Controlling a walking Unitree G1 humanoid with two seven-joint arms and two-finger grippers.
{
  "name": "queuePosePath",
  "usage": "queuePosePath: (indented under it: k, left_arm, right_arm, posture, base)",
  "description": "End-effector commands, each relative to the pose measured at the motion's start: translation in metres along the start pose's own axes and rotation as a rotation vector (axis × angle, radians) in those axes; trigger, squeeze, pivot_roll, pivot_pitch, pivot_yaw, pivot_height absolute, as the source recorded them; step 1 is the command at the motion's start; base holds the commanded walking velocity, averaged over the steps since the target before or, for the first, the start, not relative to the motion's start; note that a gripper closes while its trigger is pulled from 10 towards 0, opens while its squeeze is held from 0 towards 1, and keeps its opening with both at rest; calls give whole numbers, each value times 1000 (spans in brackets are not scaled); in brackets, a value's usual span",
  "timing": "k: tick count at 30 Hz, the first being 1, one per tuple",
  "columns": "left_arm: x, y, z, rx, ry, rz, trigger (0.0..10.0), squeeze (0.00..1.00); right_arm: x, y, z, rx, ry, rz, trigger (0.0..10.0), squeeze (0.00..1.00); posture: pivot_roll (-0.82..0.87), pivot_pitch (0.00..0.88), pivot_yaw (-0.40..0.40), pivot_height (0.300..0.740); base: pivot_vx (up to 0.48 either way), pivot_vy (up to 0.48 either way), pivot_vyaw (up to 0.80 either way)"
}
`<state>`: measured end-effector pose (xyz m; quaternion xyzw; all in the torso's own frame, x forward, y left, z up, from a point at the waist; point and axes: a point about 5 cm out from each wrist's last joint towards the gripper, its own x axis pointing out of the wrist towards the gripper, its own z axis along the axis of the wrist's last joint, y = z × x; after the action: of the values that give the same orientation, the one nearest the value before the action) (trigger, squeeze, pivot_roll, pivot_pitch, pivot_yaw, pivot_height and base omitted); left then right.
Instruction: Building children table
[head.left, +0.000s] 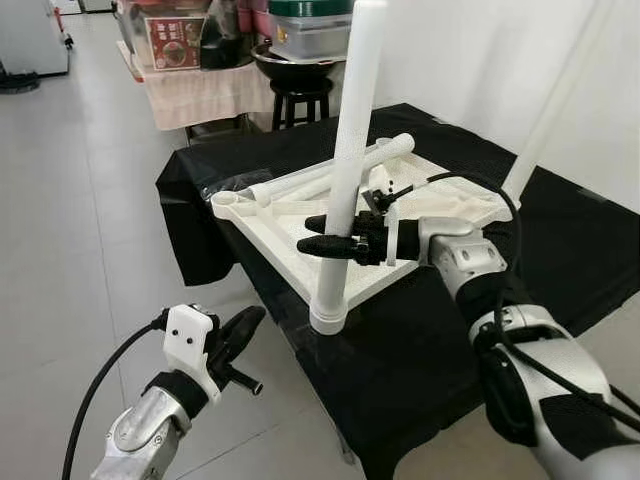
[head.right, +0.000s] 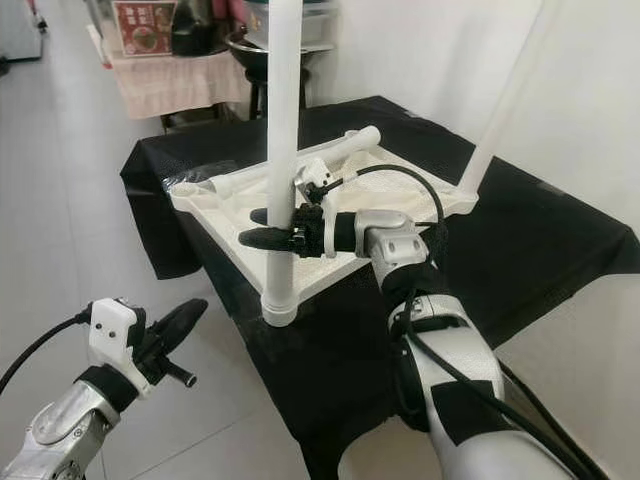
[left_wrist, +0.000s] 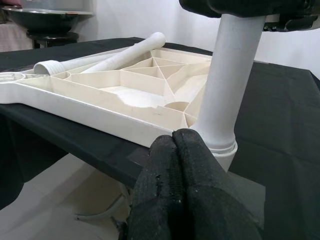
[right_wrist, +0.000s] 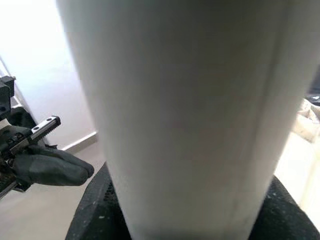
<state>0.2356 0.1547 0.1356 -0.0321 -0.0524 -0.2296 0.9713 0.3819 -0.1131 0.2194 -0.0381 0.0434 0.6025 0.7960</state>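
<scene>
Leg (head.left: 350, 130) upright in near corner socket of upturned tabletop (head.left: 290, 235) on black cloth | R gripper (head.left: 327, 236) clamped on leg mid-shaft | L gripper (head.left: 238, 335) pinched empty, low beside | risk: side-pull cocks leg, drags tabletop off edge.

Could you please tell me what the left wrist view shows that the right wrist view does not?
The left wrist view adds the ribbed underside of the white tabletop, two loose legs lying on it, the black cloth, and the socket at the upright leg's base. The right wrist view adds the left gripper hanging over the floor. Both show the upright leg held in the right gripper.
</scene>
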Motion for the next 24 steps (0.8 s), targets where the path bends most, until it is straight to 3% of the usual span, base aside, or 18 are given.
queuePosePath:
  k: [1, 5, 6, 8, 9, 10, 11, 12, 13, 14, 16, 18, 23, 24]
  left_arm:
    - [0, -2, -1, -13, 8, -5, 10000, 0]
    - [-1, -1, -1, -14, 8, -4, 10000, 0]
    - [-1, -1, -2, -15, 8, -3, 10000, 0]
    - [-1, -1, -2, -15, 8, -3, 10000, 0]
    - [-2, -1, -2, -15, 9, -4, 10000, 0]
    - [-1, 1, -1, -17, 7, -2, 10000, 0]
    - [-1, 1, -2, -18, 8, -2, 10000, 0]
    - [-1, 2, -2, -18, 8, -2, 10000, 0]
    - [-1, 3, -3, -15, 12, -5, 10000, 0]
    - [-1, 3, -3, -15, 12, -5, 10000, 0]
    - [0, 4, -4, -21, 14, 0, 10000, 0]
    - [1, 3, -5, -28, 12, -3, 10000, 0]
    - [2, 3, -4, -23, 3, 11, 10000, 0]
    - [2, 4, -3, -22, -2, 22, 10000, 0]
  right_arm:
    - [-4, -1, -10, 7, 28, -25, 0, 0]
    - [-7, -3, -20, -30, 67, -138, 0, 0]
    - [-4, -3, -28, -22, 92, -231, 0, 0]
    - [-4, -3, -28, -22, 92, -231, 0, 0]
    - [-1, -2, -36, 0, 107, -333, 0, 0]
    - [19, 16, -59, 159, 59, -582, 0, 0]
    - [28, 39, -78, 254, 56, -708, 0, 0]
    - [31, 55, -88, 314, 51, -782, 0, 0]
    - [29, 54, -85, 267, 58, -832, 0, 0]
    - [29, 54, -85, 267, 58, -832, 0, 0]
    - [22, 33, -72, 168, 72, -868, 0, 0]
    - [18, 22, -68, 120, 99, -891, 0, 0]
    - [21, 24, -69, 122, 120, -882, 0, 0]
    - [22, 25, -69, 121, 132, -876, 10000, 0]
  posture:
    - [66, 0, -59, 740]
    - [56, 0, -64, 740]
    - [52, 0, -73, 740]
    - [52, 0, -73, 740]
    - [50, 0, -75, 740]
    - [32, 0, -48, 740]
    - [34, 0, -46, 740]
    - [34, 0, -46, 740]
    - [23, 0, -35, 740]
    - [23, 0, -35, 740]
    - [9, 0, -26, 740]
    - [17, 0, -44, 740]
    - [27, 0, -59, 740]
    - [29, 0, -62, 740]
  base:
    - [0, 0, 0]
    - [0, 0, 0]
    - [0, 0, 0]
    - [0, 0, 0]
    - [0, 0, 0]
    - [0, 0, 0]
    - [0, 0, 0]
    - [0, 0, 0]
    - [0, 0, 0]
    - [0, 0, 0]
    - [0, 0, 0]
    - [0, 0, 0]
    - [0, 0, 0]
    - [0, 0, 0]
